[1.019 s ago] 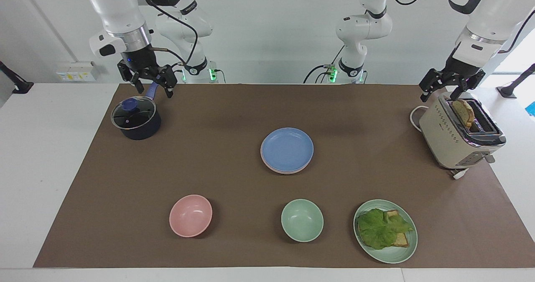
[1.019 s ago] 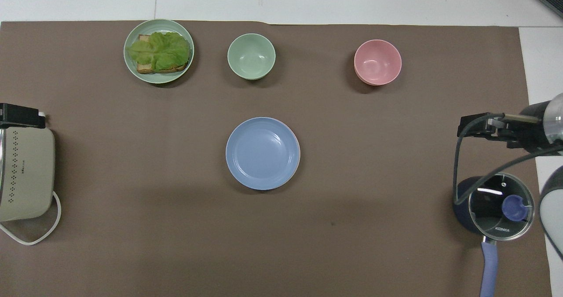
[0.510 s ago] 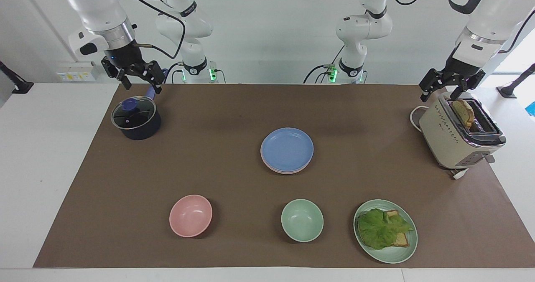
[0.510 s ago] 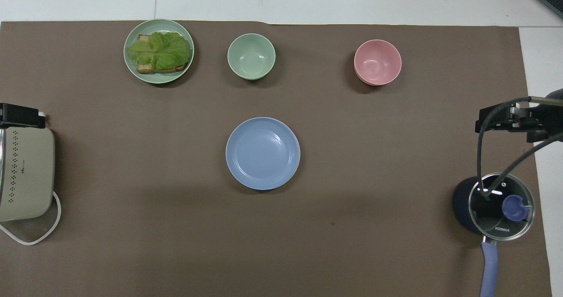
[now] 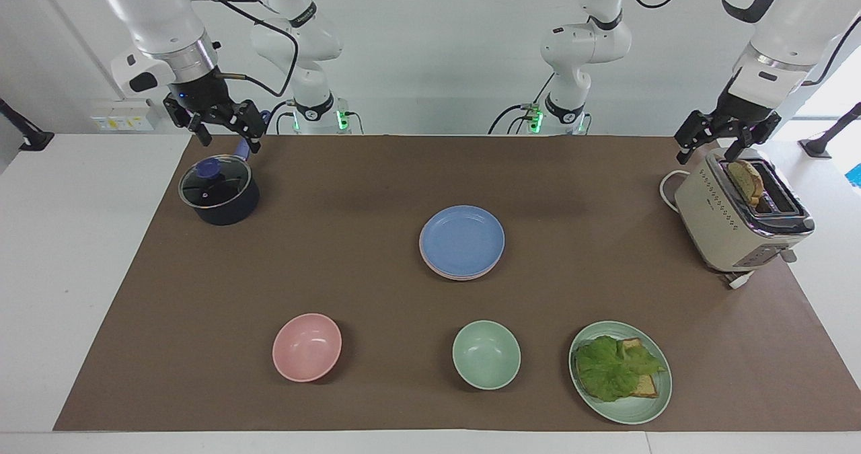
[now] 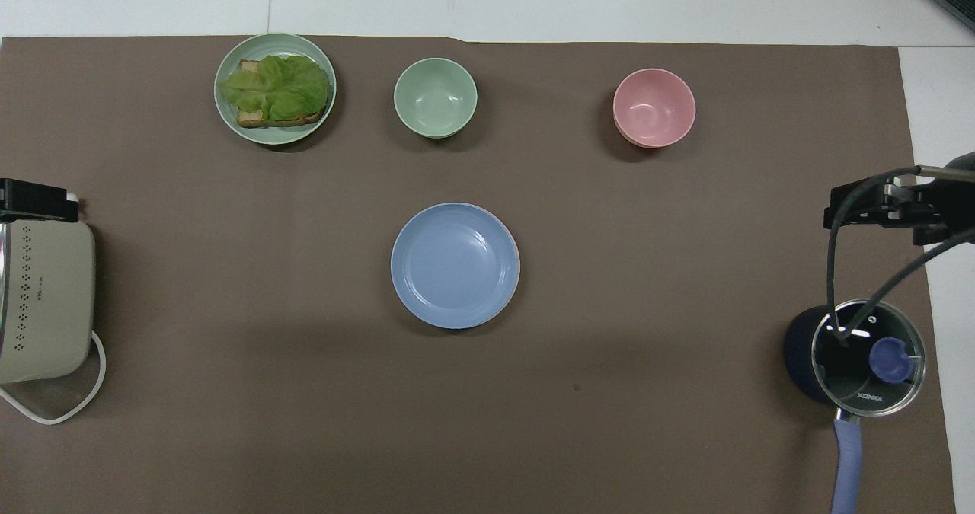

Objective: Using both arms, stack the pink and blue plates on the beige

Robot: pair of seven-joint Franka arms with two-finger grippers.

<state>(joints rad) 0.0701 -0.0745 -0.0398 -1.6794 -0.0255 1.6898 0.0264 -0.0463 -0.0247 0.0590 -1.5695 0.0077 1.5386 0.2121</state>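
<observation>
The blue plate lies at the middle of the brown mat, on top of a low stack. Thin pinkish rims of the pink plate show under its edge. I cannot make out the beige plate; it is hidden beneath. My right gripper hangs open and holds nothing, just beyond a dark pot, on the side away from its handle. Over the toaster my left gripper also stands open, holding nothing. Both grippers are well away from the plates.
A pink bowl, a green bowl and a green plate with lettuce and toast line the mat's edge farthest from the robots. The lidded pot sits at the right arm's end, the toaster with bread at the left arm's end.
The right gripper rose and swung out toward the right arm's end of the table, then nearly stopped. The left arm and the plates have not moved.
</observation>
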